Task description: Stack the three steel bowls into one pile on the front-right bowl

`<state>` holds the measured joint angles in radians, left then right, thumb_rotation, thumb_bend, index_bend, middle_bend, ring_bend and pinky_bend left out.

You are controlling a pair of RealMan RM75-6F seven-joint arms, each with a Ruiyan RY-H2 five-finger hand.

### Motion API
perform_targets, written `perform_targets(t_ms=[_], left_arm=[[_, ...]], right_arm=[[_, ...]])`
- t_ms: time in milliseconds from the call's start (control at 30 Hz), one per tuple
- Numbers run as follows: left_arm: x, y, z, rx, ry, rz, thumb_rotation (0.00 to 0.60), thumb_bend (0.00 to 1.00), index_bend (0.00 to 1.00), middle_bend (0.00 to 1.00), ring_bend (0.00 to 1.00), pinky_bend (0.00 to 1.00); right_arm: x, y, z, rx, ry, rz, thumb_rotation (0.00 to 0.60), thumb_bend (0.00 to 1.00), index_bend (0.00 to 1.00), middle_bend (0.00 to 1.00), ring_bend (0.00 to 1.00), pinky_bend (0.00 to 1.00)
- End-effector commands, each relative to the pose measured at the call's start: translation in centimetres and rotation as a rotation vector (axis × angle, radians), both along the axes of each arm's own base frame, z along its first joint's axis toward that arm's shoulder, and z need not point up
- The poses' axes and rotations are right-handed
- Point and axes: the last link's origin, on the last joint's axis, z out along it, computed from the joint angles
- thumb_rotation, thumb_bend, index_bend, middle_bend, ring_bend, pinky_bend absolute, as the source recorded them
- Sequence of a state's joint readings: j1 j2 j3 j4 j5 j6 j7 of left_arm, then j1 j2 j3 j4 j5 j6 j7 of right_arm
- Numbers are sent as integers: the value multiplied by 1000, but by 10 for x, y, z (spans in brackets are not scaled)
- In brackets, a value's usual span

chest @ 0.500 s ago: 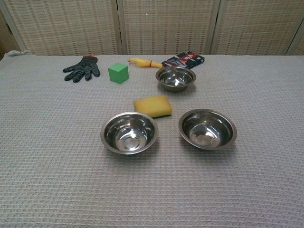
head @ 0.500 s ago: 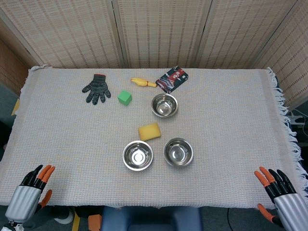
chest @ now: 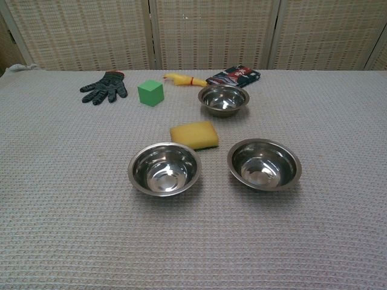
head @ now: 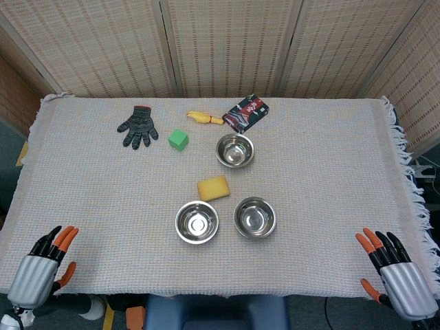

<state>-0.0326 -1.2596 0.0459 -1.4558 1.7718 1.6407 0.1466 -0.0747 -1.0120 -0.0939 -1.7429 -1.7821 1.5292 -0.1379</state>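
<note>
Three steel bowls stand apart and upright on the cloth-covered table. The front-right bowl (head: 255,217) (chest: 264,164) and the front-left bowl (head: 197,222) (chest: 164,168) sit side by side. The third bowl (head: 235,150) (chest: 224,99) is farther back. My left hand (head: 41,270) hovers at the table's front-left corner, fingers apart, holding nothing. At the front-right corner my right hand (head: 397,277) is likewise spread and empty. Neither hand shows in the chest view.
A yellow sponge (head: 213,188) (chest: 194,134) lies between the back bowl and the front pair. Behind are a green cube (head: 178,140) (chest: 150,93), a dark glove (head: 137,126) (chest: 104,87), a small yellow toy (head: 204,117) and a dark packet (head: 246,113) (chest: 233,76).
Both hands have shifted slightly: the right one moved a little inward and lower in the frame, the left one rose a bit. The bowls have not moved.
</note>
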Motion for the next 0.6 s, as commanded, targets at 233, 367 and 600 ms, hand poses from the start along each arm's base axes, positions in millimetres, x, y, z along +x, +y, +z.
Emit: perform_targets(t_ms=[233, 367, 600], left_arm=[[-8, 27, 10, -41, 25, 107, 600, 415, 23, 86, 52, 233], [-17, 37, 12, -15, 21, 144, 600, 416, 23, 85, 53, 233], [-29, 42, 20, 9, 3, 213, 600, 415, 24, 85, 53, 233]], right_arm=[[26, -128, -52, -17, 87, 72, 600, 169, 35, 0, 0, 0], [44, -190, -83, -29, 71, 116, 600, 169, 110, 0, 0, 0], [81, -287, -146, 16, 70, 119, 600, 170, 179, 0, 0, 0]])
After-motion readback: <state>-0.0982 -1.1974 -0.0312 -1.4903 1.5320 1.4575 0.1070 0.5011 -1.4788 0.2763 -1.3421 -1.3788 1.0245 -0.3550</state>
